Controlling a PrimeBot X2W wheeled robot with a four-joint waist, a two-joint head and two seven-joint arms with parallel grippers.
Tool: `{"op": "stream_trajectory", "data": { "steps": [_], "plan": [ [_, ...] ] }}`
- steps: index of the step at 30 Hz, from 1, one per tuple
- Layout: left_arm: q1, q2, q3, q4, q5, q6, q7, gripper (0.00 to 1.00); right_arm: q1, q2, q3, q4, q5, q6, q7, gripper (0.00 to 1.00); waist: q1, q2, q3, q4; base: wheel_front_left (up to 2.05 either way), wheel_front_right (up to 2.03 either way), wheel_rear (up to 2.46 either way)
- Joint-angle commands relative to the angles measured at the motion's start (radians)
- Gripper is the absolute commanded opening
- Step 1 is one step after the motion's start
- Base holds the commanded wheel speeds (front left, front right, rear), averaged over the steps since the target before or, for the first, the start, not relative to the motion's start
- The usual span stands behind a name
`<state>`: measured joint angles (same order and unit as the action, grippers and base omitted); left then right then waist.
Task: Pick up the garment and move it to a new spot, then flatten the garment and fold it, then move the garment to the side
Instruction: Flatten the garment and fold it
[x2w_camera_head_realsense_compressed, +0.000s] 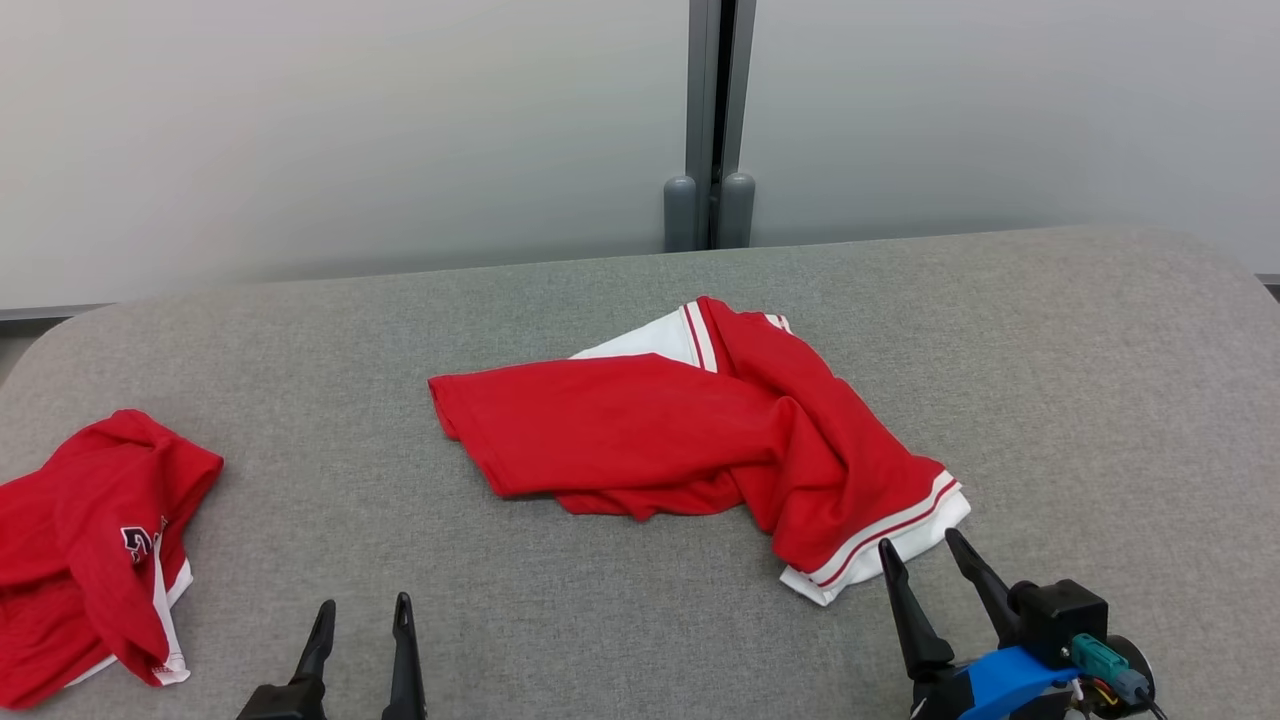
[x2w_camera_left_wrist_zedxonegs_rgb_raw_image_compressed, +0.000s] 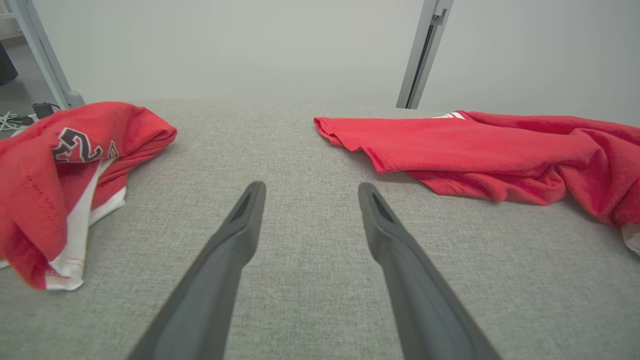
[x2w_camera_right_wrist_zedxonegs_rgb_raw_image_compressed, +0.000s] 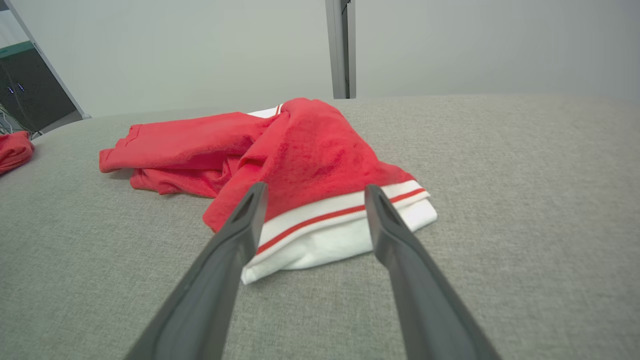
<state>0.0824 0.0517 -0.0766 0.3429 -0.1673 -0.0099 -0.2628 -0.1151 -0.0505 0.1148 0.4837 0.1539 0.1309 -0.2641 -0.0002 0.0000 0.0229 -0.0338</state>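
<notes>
Head view has the garment (x2w_camera_head_realsense_compressed: 700, 430) lying crumpled near the middle of the grey table (x2w_camera_head_realsense_compressed: 1050, 400). It is red with white, red-striped bands, one at its far edge and another at its near right corner. My right gripper (x2w_camera_head_realsense_compressed: 918, 540) sits at the near right, released, its two fingers spread and holding nothing. The tips are just beside that near right corner of the garment, and I cannot tell whether they touch it. From my right wrist view the white band lies between and just beyond my fingers (x2w_camera_right_wrist_zedxonegs_rgb_raw_image_compressed: 235, 235), with the red cloth humped up behind it and a flatter fold running off to the left. My left gripper (x2w_camera_head_realsense_compressed: 363, 602) is at the near left, also released and empty, fingers apart over bare table, well apart from the garment. In my left wrist view the table's grey cloth shows between the fingers, and the garment's left edge lies beyond them near the middle of the view, the rest running off to the right. A second garment (x2w_camera_head_realsense_compressed: 90, 560), red with a white hem and dark lettering, lies bunched at the left edge of the table, apart from the first and near my left gripper. Behind the table stands a pale wall (x2w_camera_head_realsense_compressed: 350, 130) with a grey post (x2w_camera_head_realsense_compressed: 712, 120) at its middle.
</notes>
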Motion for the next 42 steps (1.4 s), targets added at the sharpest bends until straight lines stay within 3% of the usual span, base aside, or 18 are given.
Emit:
{"op": "stream_trajectory", "data": {
  "steps": [1,7,15,28,36,37,39,40,42],
  "plan": [
    [-0.009,-0.001,-0.002,-0.001,-0.005,-0.003,-0.003,1.00,0.002,-0.001,-0.002,0.001,0.004,0.000,0.000,1.00,0.0002,0.0000,0.001,0.000,0.00,0.00,0.00],
    [-0.030,-0.001,-0.042,0.003,-0.039,0.010,-0.003,1.00,-0.011,-0.001,-0.007,0.008,0.005,0.000,-0.001,1.00,0.0002,0.0000,0.014,-0.001,0.00,0.00,0.00],
    [-0.061,-0.001,-0.064,0.002,-0.046,0.015,-0.003,1.00,-0.057,-0.005,-0.094,0.055,-0.051,0.000,-0.001,1.00,0.0002,0.0000,0.068,0.017,0.00,0.00,0.00],
    [-0.118,-0.001,-0.098,0.001,-0.056,0.024,-0.003,1.00,-0.187,-0.022,-0.273,0.240,-0.150,0.000,-0.001,1.00,0.0002,0.0000,0.170,0.090,0.00,0.00,0.00],
    [-0.135,-0.001,-0.089,-0.004,-0.050,0.020,-0.003,1.00,-0.220,-0.008,-0.252,0.297,-0.129,0.000,0.002,1.00,0.0002,0.0000,0.202,0.102,0.00,0.00,0.00],
    [-0.137,-0.001,-0.088,-0.003,-0.049,0.020,-0.003,1.00,-0.221,-0.007,-0.245,0.304,-0.125,0.000,0.004,0.79,0.0002,0.0000,0.204,0.102,0.00,0.00,0.00],
    [-0.144,-0.001,-0.087,-0.002,-0.047,0.019,-0.003,1.00,-0.225,-0.005,-0.227,0.308,-0.107,0.001,0.004,0.11,0.0002,0.0000,0.208,0.103,0.00,0.00,0.00],
    [-0.147,-0.001,-0.087,-0.001,-0.047,0.019,-0.003,1.00,-0.228,-0.004,-0.219,0.299,-0.097,0.001,0.004,0.00,0.0002,0.0000,0.208,0.103,0.00,0.00,0.00],
    [-0.147,-0.001,-0.088,0.001,-0.046,0.019,-0.003,1.00,-0.226,-0.006,-0.205,0.254,-0.071,0.001,0.002,0.00,0.0002,0.0000,0.204,0.103,0.00,0.00,0.00]
  ]
}}
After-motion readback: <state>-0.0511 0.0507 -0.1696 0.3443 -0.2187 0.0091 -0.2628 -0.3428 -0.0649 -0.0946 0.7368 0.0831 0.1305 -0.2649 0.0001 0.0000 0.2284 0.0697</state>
